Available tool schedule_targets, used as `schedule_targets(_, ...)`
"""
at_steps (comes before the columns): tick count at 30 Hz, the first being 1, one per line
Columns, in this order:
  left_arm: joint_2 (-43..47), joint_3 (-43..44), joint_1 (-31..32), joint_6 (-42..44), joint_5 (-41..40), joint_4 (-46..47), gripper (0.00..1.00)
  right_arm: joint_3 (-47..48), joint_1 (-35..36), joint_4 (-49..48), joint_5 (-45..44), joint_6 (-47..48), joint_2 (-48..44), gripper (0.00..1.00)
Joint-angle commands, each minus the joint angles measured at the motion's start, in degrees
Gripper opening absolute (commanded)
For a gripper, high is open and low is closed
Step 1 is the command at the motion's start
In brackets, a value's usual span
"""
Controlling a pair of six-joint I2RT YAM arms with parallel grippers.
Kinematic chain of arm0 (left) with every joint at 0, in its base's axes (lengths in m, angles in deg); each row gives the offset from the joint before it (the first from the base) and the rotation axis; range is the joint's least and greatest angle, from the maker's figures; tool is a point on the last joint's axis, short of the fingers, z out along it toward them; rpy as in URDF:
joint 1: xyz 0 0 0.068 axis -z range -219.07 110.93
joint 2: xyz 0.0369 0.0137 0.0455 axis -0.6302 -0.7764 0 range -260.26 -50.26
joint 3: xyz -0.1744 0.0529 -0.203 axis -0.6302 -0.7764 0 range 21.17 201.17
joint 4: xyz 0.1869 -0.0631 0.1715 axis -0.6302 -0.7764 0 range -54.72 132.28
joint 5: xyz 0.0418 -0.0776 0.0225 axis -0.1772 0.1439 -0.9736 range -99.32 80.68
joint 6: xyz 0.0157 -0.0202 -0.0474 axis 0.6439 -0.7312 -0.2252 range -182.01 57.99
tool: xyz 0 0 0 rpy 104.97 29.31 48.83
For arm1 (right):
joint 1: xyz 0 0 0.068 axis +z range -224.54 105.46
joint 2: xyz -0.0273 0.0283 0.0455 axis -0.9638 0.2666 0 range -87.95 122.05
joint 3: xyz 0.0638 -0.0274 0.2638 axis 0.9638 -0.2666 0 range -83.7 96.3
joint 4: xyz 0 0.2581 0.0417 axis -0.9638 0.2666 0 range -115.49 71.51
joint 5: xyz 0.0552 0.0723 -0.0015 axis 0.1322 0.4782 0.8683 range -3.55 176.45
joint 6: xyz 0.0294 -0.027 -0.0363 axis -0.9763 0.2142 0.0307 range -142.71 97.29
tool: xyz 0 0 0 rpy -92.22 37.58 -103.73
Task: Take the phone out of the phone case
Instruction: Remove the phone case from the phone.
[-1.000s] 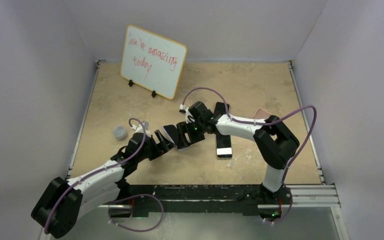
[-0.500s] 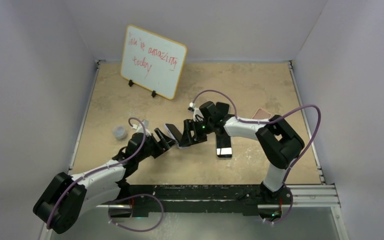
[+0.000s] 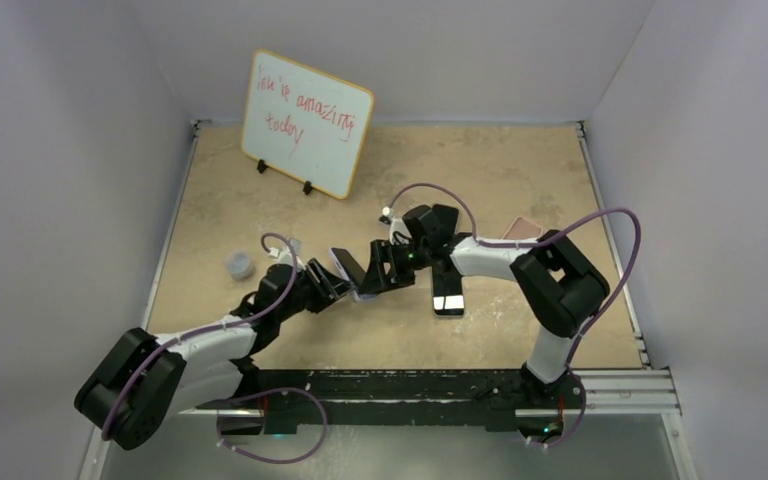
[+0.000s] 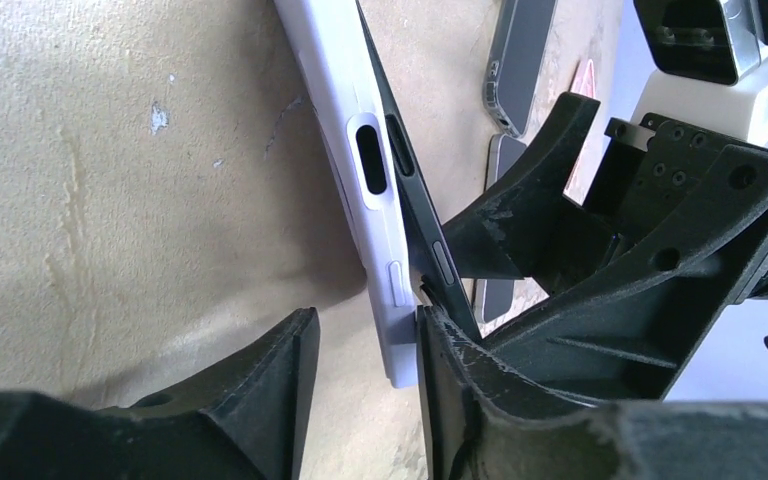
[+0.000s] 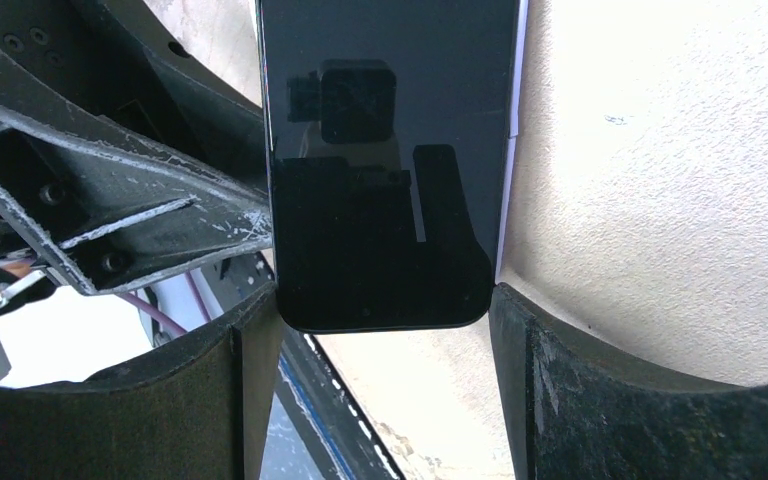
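The phone [image 5: 390, 150], dark screen towards the right wrist camera, sits in a white case [image 4: 360, 170] and is held up off the surface [image 3: 480, 170] near its middle, between the two arms. In the left wrist view the phone's dark edge stands slightly away from the case along part of its length, so the two form a thin wedge.

The right tool [image 5: 385, 298] grips the phone across its width. One finger presses each long side near the rounded end, and a sliver of white case shows along one edge.

The left tool [image 4: 365, 320] straddles the end of the case. One finger touches the case on the phone side, while the other stands off with a visible gap, so the jaws are partly open and not clamped. The two tools meet almost tip to tip.

Just right of them a second dark phone [image 3: 448, 290] lies flat on the surface, with a pink thing [image 3: 523, 228] farther right. A small grey cap [image 3: 239, 265] sits to the left. A whiteboard [image 3: 305, 122] with red writing stands propped at the far left.
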Motion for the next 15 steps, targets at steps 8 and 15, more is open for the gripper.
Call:
schedule_targets(8,-2.79,0.63,-0.41,2.74,-2.94,-3.12,0.28,-2.38,-2.27,-6.76,5.71,-3.18,-1.58,0.00)
schedule_targets(15,-3.00,1.84,-0.39,5.13,-6.17,-8.12,0.00,0.97,-2.25,-0.26,3.35,1.78,-3.72,0.00)
